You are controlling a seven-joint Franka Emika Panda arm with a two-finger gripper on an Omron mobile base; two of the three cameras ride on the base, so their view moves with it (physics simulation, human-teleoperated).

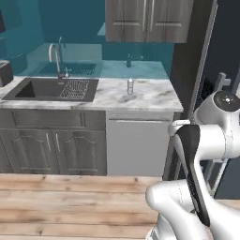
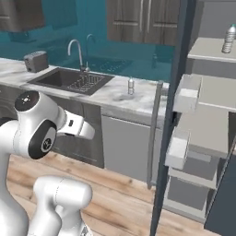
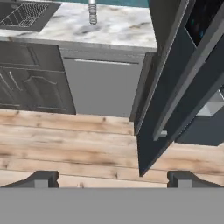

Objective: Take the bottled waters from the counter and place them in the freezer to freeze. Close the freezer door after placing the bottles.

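One bottled water stands upright on the marble counter, to the right of the sink. A second bottled water stands on an upper shelf inside the freezer. The freezer door is swung open, with white bins on its inner side and a grey bar handle. My gripper is open and holds nothing. It hangs over the wooden floor in front of the cabinets, well short of the counter bottle.
A dark inset sink with a wire rack and tap sits left of the bottle. A toaster stands at the far left. A grey dishwasher front sits below the counter. The open door's edge stands close on the right.
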